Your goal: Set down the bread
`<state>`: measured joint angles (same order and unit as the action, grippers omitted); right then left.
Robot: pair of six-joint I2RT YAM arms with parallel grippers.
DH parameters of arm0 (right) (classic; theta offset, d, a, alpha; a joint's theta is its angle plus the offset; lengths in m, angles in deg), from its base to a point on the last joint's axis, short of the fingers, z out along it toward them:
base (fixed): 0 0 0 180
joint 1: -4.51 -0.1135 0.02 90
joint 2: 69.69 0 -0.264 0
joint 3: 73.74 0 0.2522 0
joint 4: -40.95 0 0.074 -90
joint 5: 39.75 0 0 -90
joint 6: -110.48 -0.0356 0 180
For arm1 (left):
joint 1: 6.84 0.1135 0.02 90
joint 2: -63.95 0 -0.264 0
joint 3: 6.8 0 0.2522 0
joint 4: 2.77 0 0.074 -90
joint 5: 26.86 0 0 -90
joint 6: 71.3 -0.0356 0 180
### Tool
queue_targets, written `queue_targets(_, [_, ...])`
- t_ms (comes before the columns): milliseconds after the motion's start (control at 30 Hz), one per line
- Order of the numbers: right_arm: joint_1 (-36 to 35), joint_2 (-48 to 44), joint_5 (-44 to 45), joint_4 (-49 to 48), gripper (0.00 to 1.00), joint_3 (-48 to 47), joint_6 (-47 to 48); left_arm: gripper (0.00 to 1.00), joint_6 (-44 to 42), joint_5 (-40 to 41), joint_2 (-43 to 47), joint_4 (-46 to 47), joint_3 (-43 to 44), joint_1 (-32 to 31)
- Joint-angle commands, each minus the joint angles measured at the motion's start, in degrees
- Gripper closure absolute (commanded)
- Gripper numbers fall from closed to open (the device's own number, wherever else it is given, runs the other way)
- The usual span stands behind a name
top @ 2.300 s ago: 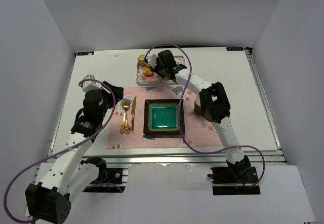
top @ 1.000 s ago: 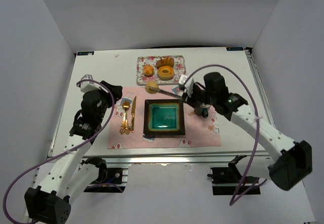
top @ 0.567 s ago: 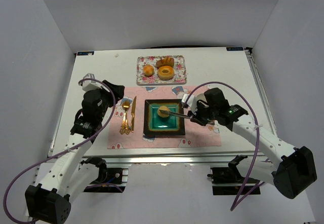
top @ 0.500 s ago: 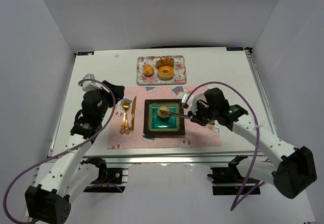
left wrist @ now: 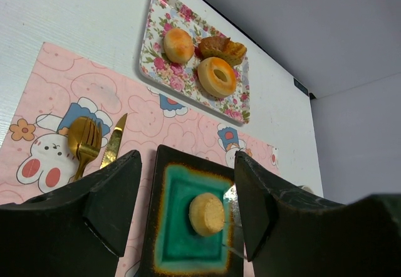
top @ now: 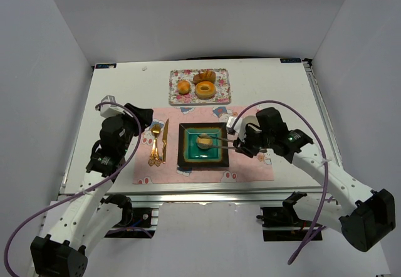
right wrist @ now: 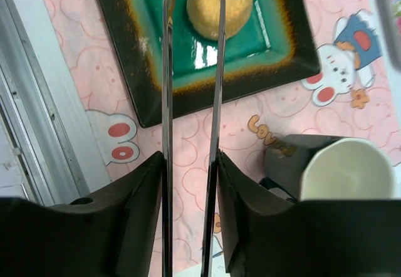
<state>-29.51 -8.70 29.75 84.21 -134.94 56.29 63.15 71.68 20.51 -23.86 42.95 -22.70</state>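
Observation:
The bread (top: 203, 142), a small pale tan bun, lies in the middle of the square green plate (top: 185, 159). It also shows in the left wrist view (left wrist: 207, 214) and the right wrist view (right wrist: 237, 4). My right gripper (top: 241, 142) (right wrist: 191, 158) is shut on metal tongs (top: 219, 139) (right wrist: 166, 70) whose blades reach over the plate (right wrist: 125, 57). The blades stand apart; one crosses over the bun, the other lies beside it. My left gripper (top: 135, 117) (left wrist: 187, 161) is open and empty, above the placemat's left part.
A floral tray (top: 172, 86) at the back holds an orange bun (top: 183, 87), a donut (top: 205, 89) and a brown pastry (top: 203, 76). A gold fork (top: 153, 142) and knife (top: 165, 139) lie left of the plate. A cup (right wrist: 344, 170) stands right of the plate.
My right arm carried the bread in the tongs from the tray down to the green plate. The bread now rests on the plate and the tongs have drawn back slightly.

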Motion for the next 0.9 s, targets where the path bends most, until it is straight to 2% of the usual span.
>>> queue_targets(0, [0.01,-2.28,-1.49,-0.40,0.57,-5.55,-1.27,0.29,-0.06,0.08,0.73,-0.23,0.66,0.21])
queue_targets(33, [0.01,-2.37,-1.05,-0.75,0.58,-6.43,-2.66,0.29,-0.06,0.08,0.64,-0.14,0.84,0.21])
queue_targets(133, [1.58,-2.11,0.98,-2.68,0.75,-10.12,-7.31,0.31,-0.06,-0.89,0.03,0.83,0.84,0.21])
queue_targets(167, [5.42,-1.67,0.37,-3.30,0.86,-11.69,-8.90,0.34,0.03,-1.41,-0.24,1.26,0.66,0.21])
queue_targets(233, [10.97,-0.36,-2.26,-4.53,0.98,-13.46,-12.33,0.69,0.11,-3.51,-1.55,2.85,0.40,0.21])
queue_targets(267, [16.74,1.31,-2.79,-4.71,1.00,-14.25,-15.39,0.85,0.38,-4.22,-2.17,3.20,0.31,0.21])
queue_targets(300, [19.66,1.93,-1.93,-5.23,1.00,-14.87,-17.16,1.00,0.47,-4.84,-2.78,3.90,0.31,0.21])
queue_targets(367, [26.51,2.72,0.35,-9.18,1.00,-13.65,-20.07,1.00,0.38,-7.65,-4.89,5.04,0.31,0.21])
queue_targets(400, [28.29,2.82,4.37,-10.76,1.00,-11.12,-22.34,1.00,0.29,-8.35,-5.60,5.92,0.31,0.21])
queue_targets(433, [29.53,2.99,6.41,-12.60,1.00,-9.18,-23.24,0.96,0.29,-8.45,-6.91,6.45,0.31,0.21])
queue_targets(467, [31.10,3.69,9.39,-17.15,1.00,-6.72,-24.20,0.87,0.20,-11.14,-7.70,6.80,0.40,0.21])
queue_targets(500, [31.38,4.13,16.03,-19.63,1.00,-4.26,-24.91,0.77,0.20,-11.87,-8.32,6.89,0.40,0.21])
queue_targets(533, [31.73,4.83,18.53,-22.18,1.00,0.63,-25.18,0.57,0.03,-12.48,-9.02,7.94,0.49,0.21])
queue_targets(600, [33.31,7.64,22.23,-27.72,1.00,4.36,-25.97,0.42,-0.50,-14.16,-11.13,8.65,1.27,0.21])
queue_targets(667, [36.10,10.63,22.86,-31.14,1.00,8.32,-27.02,0.33,-1.37,-15.56,-12.97,8.48,1.89,0.21])
queue_targets(767, [38.41,14.67,22.52,-36.07,1.00,11.40,-27.11,0.29,-2.69,-18.89,-15.08,7.69,2.51,0.21])
queue_targets(833, [39.29,16.61,21.20,-36.00,1.00,11.93,-26.33,0.28,-3.22,-19.87,-15.88,7.68,2.60,0.21])
queue_targets(867, [39.99,18.18,21.02,-36.00,0.97,12.37,-24.93,0.28,-3.40,-20.05,-16.06,7.68,2.51,0.13])
